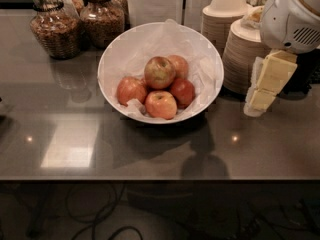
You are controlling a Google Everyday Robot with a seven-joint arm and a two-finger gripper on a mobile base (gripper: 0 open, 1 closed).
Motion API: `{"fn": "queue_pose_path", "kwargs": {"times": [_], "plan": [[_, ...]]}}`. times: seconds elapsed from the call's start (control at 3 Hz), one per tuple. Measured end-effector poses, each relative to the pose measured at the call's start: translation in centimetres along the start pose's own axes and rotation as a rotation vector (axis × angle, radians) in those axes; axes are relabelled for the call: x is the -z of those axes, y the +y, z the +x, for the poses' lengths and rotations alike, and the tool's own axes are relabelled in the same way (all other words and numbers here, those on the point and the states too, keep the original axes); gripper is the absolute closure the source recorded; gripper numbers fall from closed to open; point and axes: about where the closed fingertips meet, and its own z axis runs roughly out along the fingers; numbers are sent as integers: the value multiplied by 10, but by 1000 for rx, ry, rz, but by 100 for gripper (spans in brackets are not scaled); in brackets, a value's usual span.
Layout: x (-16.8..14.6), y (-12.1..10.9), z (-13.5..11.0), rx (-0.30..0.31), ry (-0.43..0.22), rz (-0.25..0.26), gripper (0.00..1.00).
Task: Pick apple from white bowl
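Note:
The apple (159, 72) is the largest one, mottled dull red over olive-yellow, and sits on top of the pile in the white bowl (111, 54). The bowl is wide, lined with crinkled white paper, and stands mid-table. Several smaller red apples lie around the big one, one with a yellow patch (161, 105) at the front. My gripper (259, 101), cream-coloured, hangs from the white arm housing (292, 19) to the right of the bowl. It is just outside the bowl's rim, above the table and apart from the apples. It holds nothing.
Two glass jars (52, 26) (102, 16) of brown food stand at the back left. Stacks of tan disposable bowls (225, 19) (242, 54) stand right behind the gripper. A white box (155, 1) is behind the bowl. The grey table's front edge (150, 178) runs across the view.

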Motion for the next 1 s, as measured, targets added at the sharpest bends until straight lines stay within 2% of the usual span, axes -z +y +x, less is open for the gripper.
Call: {"fn": "queue_pose_path", "kwargs": {"times": [0.33,0.67,1.0], "plan": [[-9,-10,-17,-24,-117,3,0],[-21,-31,-53,-15,-325,-16,0],[-28,-44,-80,-12,-501,-54,0]]}}
